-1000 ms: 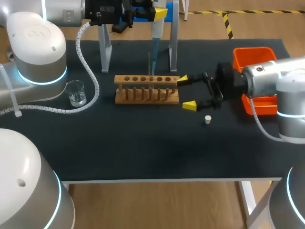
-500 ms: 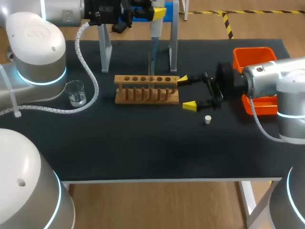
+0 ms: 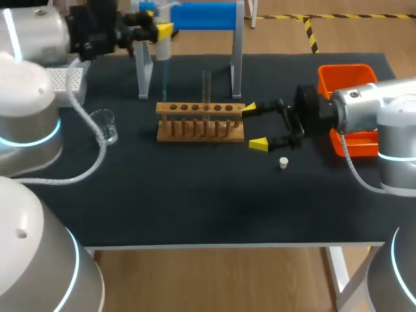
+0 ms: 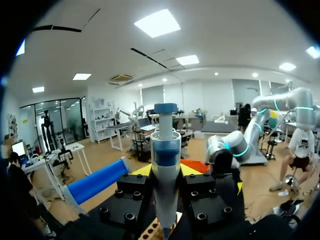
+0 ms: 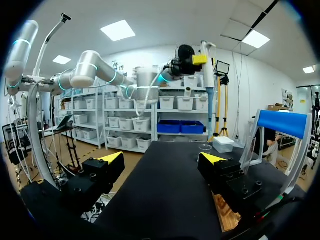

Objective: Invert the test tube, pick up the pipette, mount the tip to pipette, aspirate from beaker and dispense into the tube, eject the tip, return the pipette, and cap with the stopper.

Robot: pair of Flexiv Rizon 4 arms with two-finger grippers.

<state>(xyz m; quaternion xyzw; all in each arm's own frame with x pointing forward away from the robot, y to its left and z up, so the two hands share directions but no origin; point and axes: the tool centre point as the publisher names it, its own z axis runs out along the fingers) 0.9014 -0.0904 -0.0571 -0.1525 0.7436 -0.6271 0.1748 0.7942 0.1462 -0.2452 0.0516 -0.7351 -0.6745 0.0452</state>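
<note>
Step in hand: it looks like the liquid step. The pipette [image 3: 162,47] is out of its stand, and a thin clear tip seems to be on its end.
Left gripper [image 3: 160,31]: it is closed on the pipette from two sides. The pipette is held straight up and down, high over the back-left part of the worktop [image 3: 195,208].
Right gripper [image 3: 254,126]: its fingers are spread wide and nothing is held. It is kept low, just beside the right end of the wooden rack [image 3: 195,130].
Test tube [image 3: 207,83]: it is stood upright in the rack, near the middle of the worktop, toward the back edge. Liquid inside cannot be made out.
Beaker [image 3: 105,127]: it is placed close to the left edge, in front of the white tip box [image 3: 65,79].
Stopper [image 3: 283,162]: it is left on the worktop in front of the right gripper, not yet on the tube.
Next move: the tip should likely be lowered straight into the beaker without a bump on the glass rim. Later the tip must be dropped, maybe in the orange bin [image 3: 348,73] at the back-right corner.
</note>
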